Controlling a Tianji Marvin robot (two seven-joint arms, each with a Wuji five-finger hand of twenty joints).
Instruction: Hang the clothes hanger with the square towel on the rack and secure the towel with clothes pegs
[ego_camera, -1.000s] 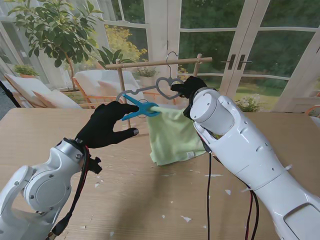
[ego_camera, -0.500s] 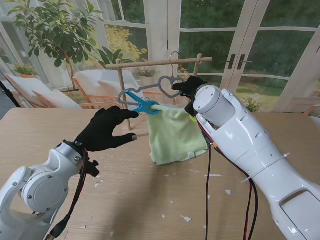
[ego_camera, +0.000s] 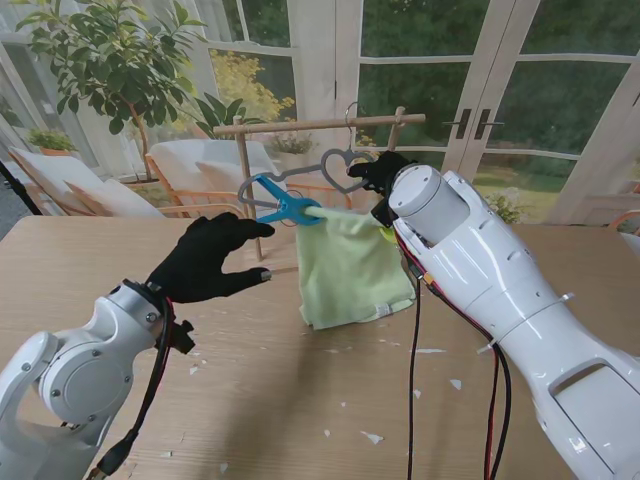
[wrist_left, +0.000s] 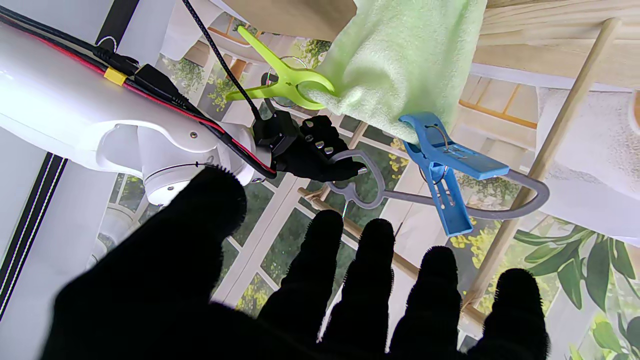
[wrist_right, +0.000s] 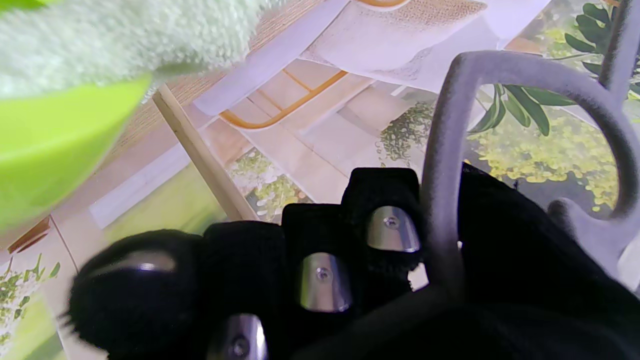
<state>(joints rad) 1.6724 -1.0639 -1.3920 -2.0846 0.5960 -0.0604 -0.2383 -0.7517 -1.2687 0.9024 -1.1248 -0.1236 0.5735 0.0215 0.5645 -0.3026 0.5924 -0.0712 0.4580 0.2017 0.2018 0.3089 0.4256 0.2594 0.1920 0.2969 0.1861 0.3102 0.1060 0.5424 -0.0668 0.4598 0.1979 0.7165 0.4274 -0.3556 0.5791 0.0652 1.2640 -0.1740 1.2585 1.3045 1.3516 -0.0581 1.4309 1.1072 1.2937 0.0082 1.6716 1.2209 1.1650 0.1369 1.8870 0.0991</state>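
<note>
The grey hanger (ego_camera: 330, 175) is hooked on the wooden rack (ego_camera: 318, 125) and gripped by the right hand (ego_camera: 378, 175). The green towel (ego_camera: 350, 265) is draped beneath, pinned by a blue peg (ego_camera: 283, 203). At eight o'clock of that peg, the left hand (ego_camera: 205, 257) is held empty, fingers spread.

The towel (ego_camera: 350, 268) was pale green. One peg (ego_camera: 283, 206) was blue, the other peg (wrist_left: 282, 80) lime green. The hanger (ego_camera: 325, 175) looked grey, perhaps flocked. Both hands, left (ego_camera: 205, 258) and right (ego_camera: 380, 174), wore black gloves; the rack (ego_camera: 315, 126) was light wood.
</note>
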